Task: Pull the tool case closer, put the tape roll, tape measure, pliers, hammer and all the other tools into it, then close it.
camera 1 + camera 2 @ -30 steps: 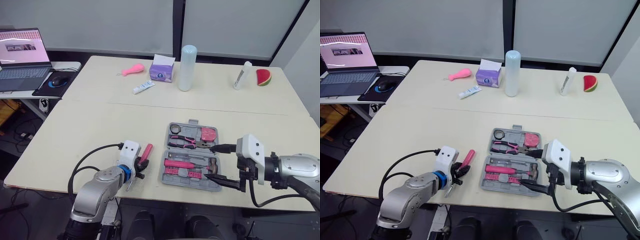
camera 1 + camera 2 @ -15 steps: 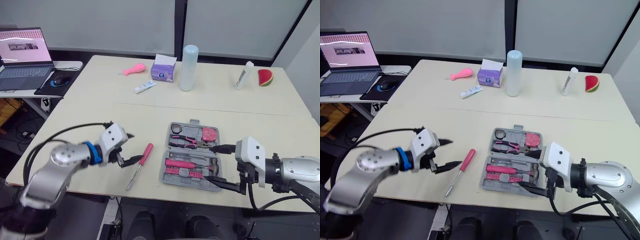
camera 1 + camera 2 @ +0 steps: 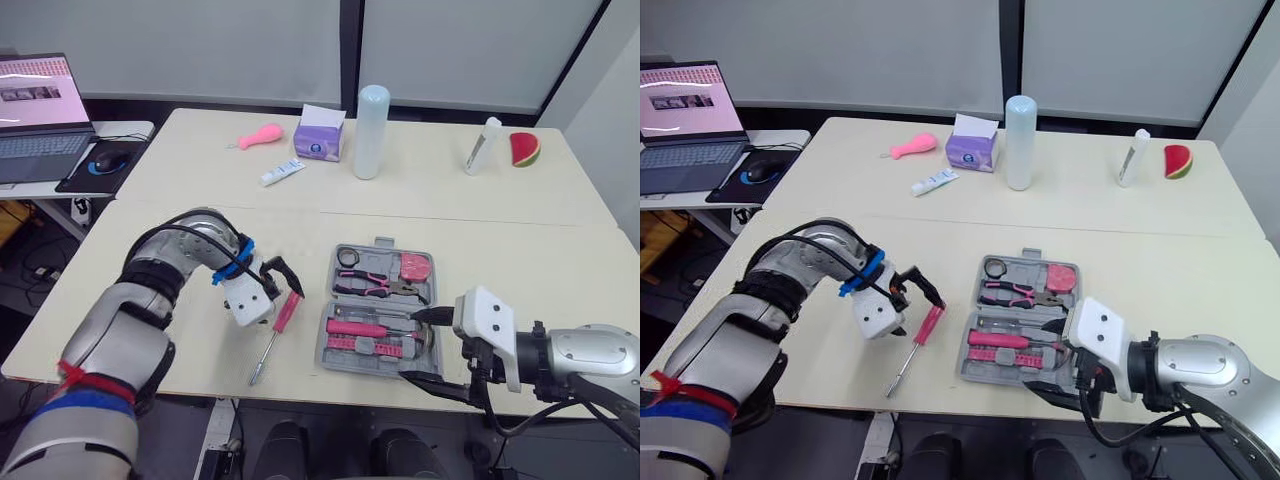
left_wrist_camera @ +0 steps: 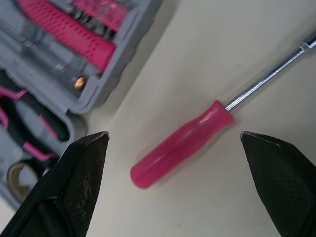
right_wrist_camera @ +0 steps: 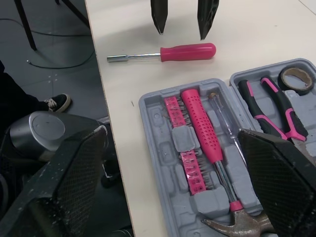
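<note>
The tool case (image 3: 322,345) lies open near the table's front edge, so the pulling-in looks done. Most of the packing looks done too. The tape roll (image 5: 295,79), pliers (image 5: 276,106) and tape measure (image 3: 416,268) sit in its far half. The hammer (image 5: 205,133) and a strip of pink bits (image 5: 185,148) sit in the near half. A thin clear-handled tool seems to lie beside the hammer, though it is hard to make out.

One tool is left outside: the pink screwdriver (image 4: 182,150), flat on the table just beside the case's left wall, handle toward the far end.

The left gripper (image 4: 174,137) hovers over that handle with its jaws spread wide to either side, touching nothing. The right gripper (image 3: 408,347) sits at the case's near right corner, jaws also spread and holding nothing.

What remains, by my reading, is to pinch the screwdriver, seat it in the case, and fold the case shut.
</note>
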### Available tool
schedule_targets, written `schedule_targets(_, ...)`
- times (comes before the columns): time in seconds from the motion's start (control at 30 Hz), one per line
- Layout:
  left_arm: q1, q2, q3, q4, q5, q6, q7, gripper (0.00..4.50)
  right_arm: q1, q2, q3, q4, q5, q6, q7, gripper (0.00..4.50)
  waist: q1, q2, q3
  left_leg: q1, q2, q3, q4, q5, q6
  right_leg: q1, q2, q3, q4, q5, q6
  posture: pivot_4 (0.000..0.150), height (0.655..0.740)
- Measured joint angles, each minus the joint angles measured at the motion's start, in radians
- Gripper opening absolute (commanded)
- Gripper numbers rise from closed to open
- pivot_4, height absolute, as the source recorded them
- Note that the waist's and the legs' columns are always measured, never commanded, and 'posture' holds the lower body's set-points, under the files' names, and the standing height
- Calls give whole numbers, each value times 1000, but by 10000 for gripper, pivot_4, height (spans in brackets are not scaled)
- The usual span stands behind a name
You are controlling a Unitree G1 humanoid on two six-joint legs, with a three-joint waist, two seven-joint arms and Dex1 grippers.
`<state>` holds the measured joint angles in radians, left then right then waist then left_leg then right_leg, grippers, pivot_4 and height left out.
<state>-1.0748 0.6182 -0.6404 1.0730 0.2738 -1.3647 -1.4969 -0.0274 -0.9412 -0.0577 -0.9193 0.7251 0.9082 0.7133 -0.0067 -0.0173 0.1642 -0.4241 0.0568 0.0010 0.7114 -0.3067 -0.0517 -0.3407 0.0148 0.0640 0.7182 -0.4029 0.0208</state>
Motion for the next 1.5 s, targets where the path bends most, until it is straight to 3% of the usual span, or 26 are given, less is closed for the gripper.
schedule_targets(0.17, -58, -42, -71, 80, 233, -89, 180, 44415, -14, 0, 0, -9, 25, 17, -19, 45000, 0, -1, 0, -1, 0, -1, 1, 0, 0, 0, 0, -1, 1, 0, 0, 1500, 7002)
schedule_targets(0.27, -102, -67, -125, 84, 443, -90, 388, 42670, -30, 0, -1, -16, 48, 26, -35, 45000, 2, -1, 0, -1, -1, -1, 1, 0, 0, 0, 0, -1, 1, 0, 0, 1500, 7002)
schedule_targets(0.37, -127, -90, -185, 81, 595, -98, 560, 35945, -33, 0, -1, -18, 72, 41, -48, 45000, 3, -1, 0, -1, -1, -1, 1, 0, -1, 0, -1, -1, 1, 0, 0, 1500, 7002)
schedule_targets(0.57, -183, -99, -305, 76, 828, -117, 876, 17631, -33, -6, -13, -30, 112, 51, -78, 45000, 8, 0, -1, 0, -5, -2, 1, 2, 1, 2, -4, -1, 2, 0, 0, 1500, 7002)
schedule_targets(0.7, -203, -96, -361, 75, 917, -134, 1032, 5395, -33, -19, -21, -37, 124, 54, -86, 45000, 8, 0, -1, -1, -9, -4, 1, 3, 3, 3, -8, -2, 2, 0, 1, 1500, 7002)
schedule_targets(0.87, -224, -69, -405, 62, 970, -195, 1157, 4623, -48, -19, -20, -37, 131, 54, -86, 45000, 6, -2, 0, -3, -9, -4, 1, 4, 1, 1, -8, -4, 2, 1, 1, 1500, 7002)
schedule_targets(1.07, -320, 47, -482, 33, 965, -236, 1214, 4622, -73, -10, -1, -19, 132, 53, -86, 45000, 2, -3, 0, -5, -9, -3, 1, 5, 0, -3, -8, -5, 4, 1, 1, 1500, 7002)
schedule_targets(1.3, -357, 76, -489, 128, 926, -226, 1174, 4622, -130, 38, 66, 10, 120, 55, -114, 45000, 2, -3, 0, -5, -9, -4, 2, 5, 1, -4, -14, -7, 5, 0, 1, 1500, 7002)
schedule_targets(1.5, -349, 78, -350, 244, 763, -132, 1054, 4622, -172, 54, 142, 37, 87, 79, -142, 45000, 0, -3, 0, -8, -9, -4, 3, 5, 1, -11, -20, -20, 11, 0, 1, 1500, 7002)
